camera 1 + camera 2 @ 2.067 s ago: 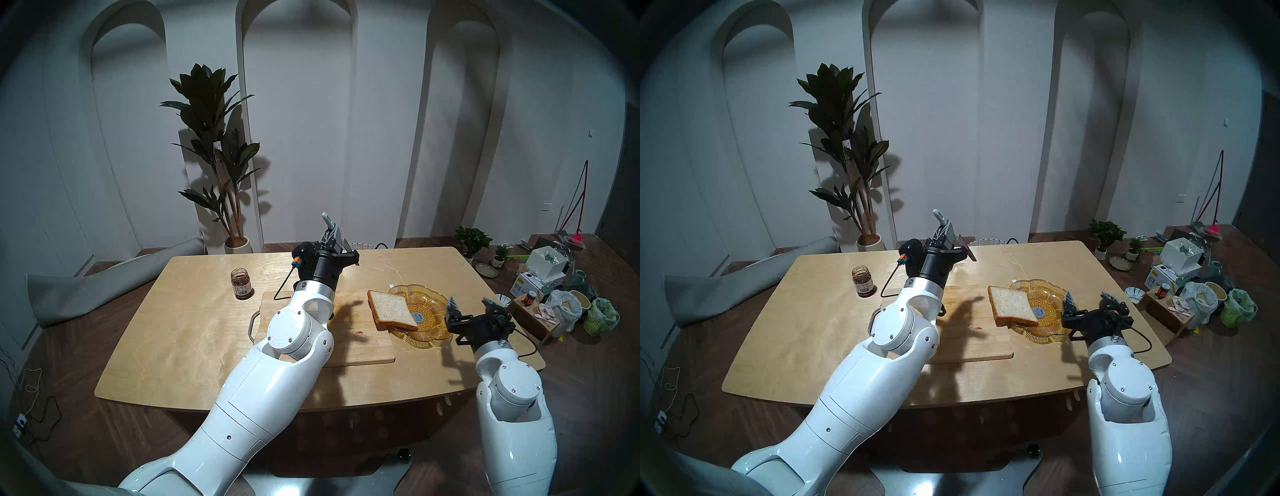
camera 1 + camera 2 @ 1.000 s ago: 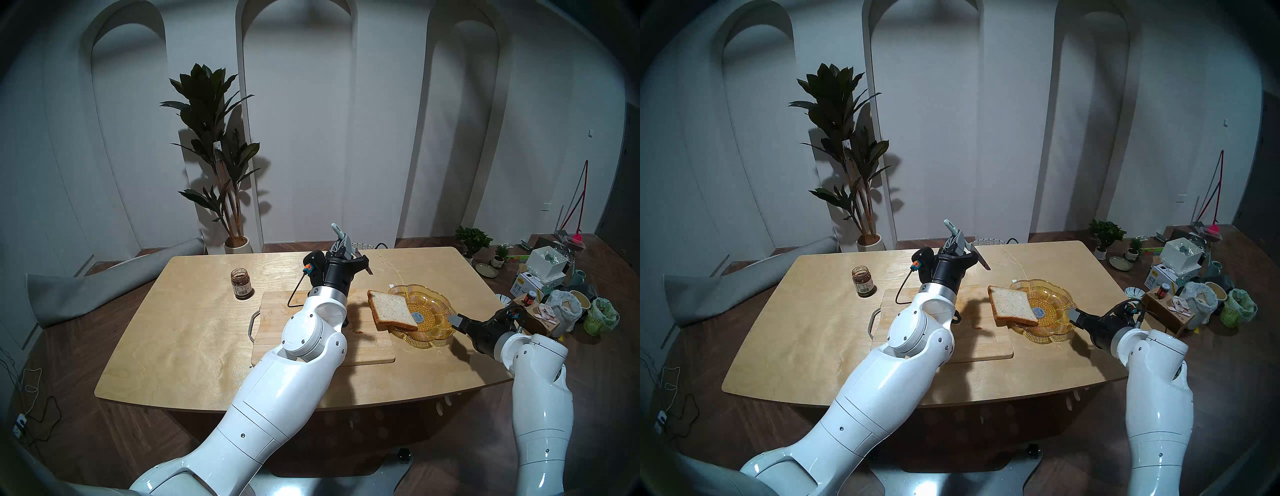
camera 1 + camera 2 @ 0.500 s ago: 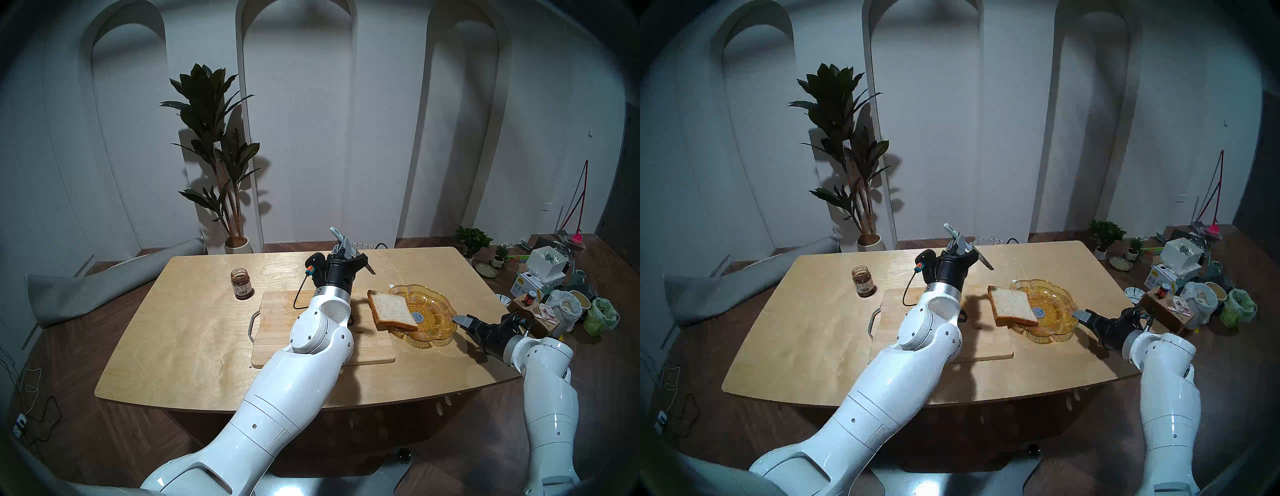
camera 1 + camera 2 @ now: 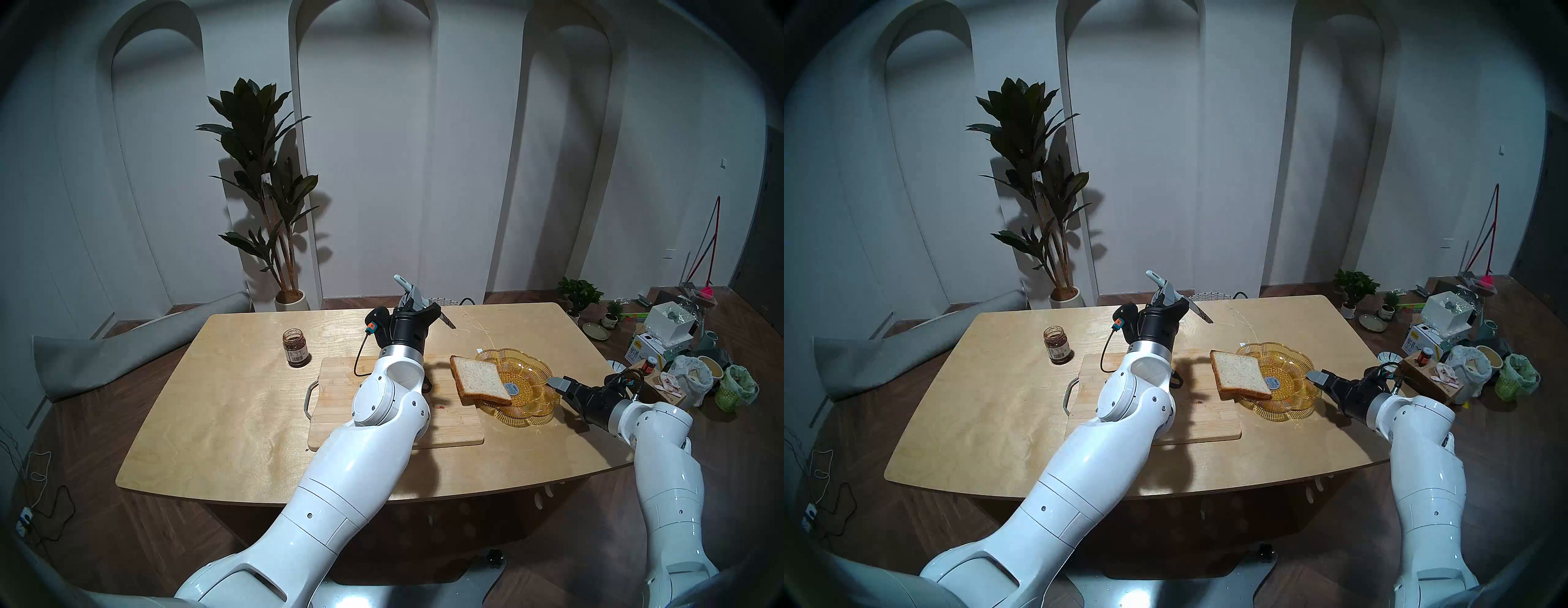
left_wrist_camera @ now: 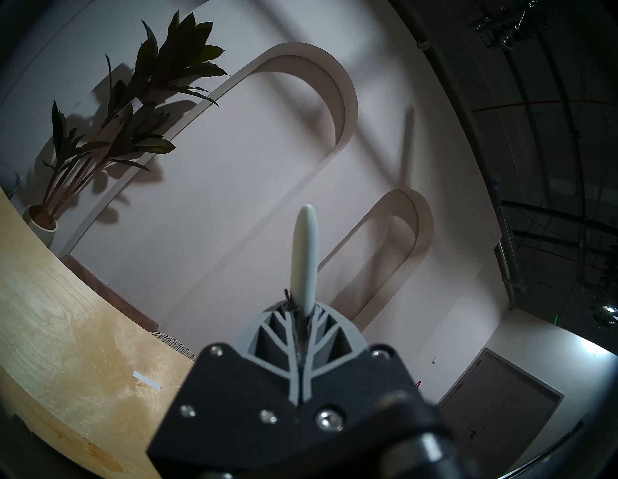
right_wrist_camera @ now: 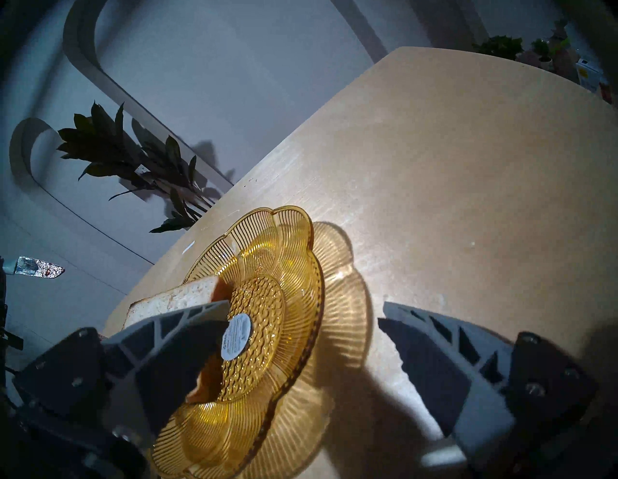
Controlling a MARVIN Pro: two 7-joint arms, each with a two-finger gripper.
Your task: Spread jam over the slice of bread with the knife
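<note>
Thick square slice of white bread with a brown crust [image 4: 479, 378], propped half on the amber ribbed glass dish [image 4: 535, 373], half on the pale wooden cutting board [image 4: 335, 390].

Small knife with pale grey-blue plastic handle and short silver blade [image 4: 424, 305] clamped in the fully closed jaws of the left gripper [image 4: 413, 306], raised above the far middle of the light wooden tabletop [image 4: 220, 424], blade angled down to the right, speckled with red in the right wrist view [image 6: 36, 267]. Right gripper [image 6: 302, 321] with jaws spread wide and empty, low at the dish's right rim, one finger [image 6: 187, 321] over the dish beside the bread, the other over bare tabletop. Dark reddish-brown jam in a small clear lidless glass jar with paper label [image 4: 295, 347], upright to the left of the board, well apart from the bread. Small red smear [image 4: 441, 406] on the board near the slice.
</note>
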